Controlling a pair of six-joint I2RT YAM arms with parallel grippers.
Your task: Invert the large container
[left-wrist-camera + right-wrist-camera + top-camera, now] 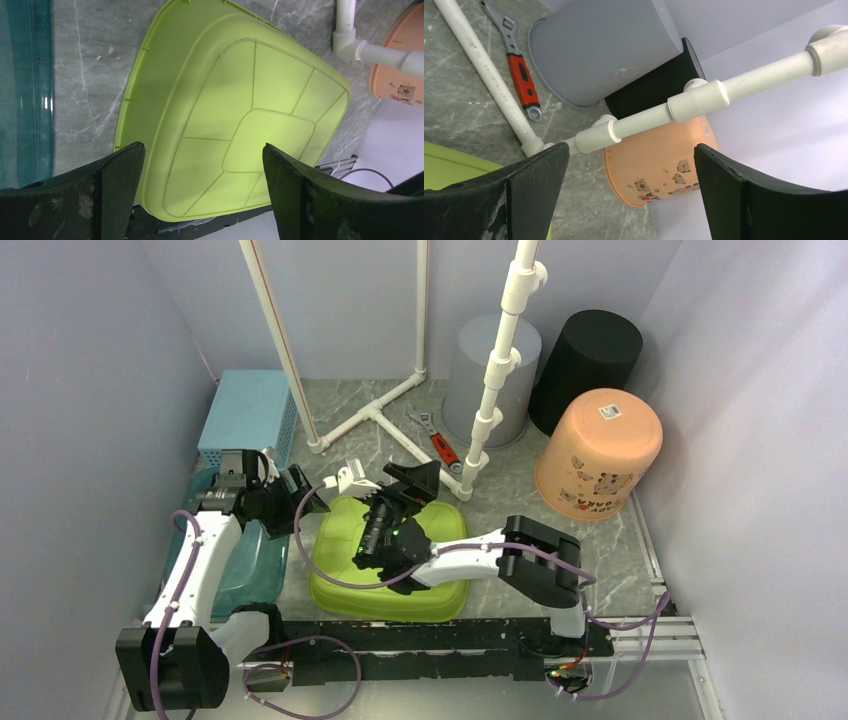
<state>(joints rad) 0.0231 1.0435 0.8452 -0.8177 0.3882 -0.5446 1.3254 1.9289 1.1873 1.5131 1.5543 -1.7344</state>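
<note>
Over the far edge of the base-up green container point(440, 598) the right pincer point(412, 480) hangs spread, facing away; the spread left pincer point(303, 492) faces it from the left.

free: bare bench point(620, 540) right of lime basin point(335, 535) | blocked: PVC pipe frame point(497, 380) behind; teal tub point(250, 565) just beside, left

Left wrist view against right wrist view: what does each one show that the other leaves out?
Only the left wrist shows the ribbed base of the green container and the teal tub beside it. Only the right wrist shows the red-handled wrench, the grey bin and the black bin behind it. Both show the orange bucket, the white pipe frame, the marble table and some green container.
</note>
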